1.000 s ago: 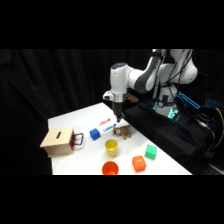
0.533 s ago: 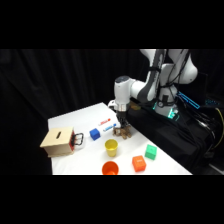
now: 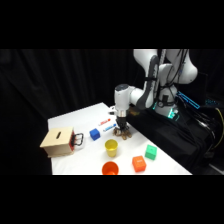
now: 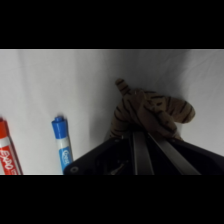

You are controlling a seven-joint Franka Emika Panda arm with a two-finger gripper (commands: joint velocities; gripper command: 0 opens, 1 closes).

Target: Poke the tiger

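Wrist view: claw (image 4: pixel 142 132) touching tiger (image 4: pixel 150 112); yellow cup (image 3: pixel 111 147) interior unseen.

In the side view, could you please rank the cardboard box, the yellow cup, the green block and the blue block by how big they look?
1. Cardboard box, clearly largest.
2. Yellow cup.
3. Green block, close to the cup, so this order is unsure.
4. Blue block, smallest, though it sits farther from the camera.

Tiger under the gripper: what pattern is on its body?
The tiger is tan-brown with dark stripes, clearest in the wrist view.
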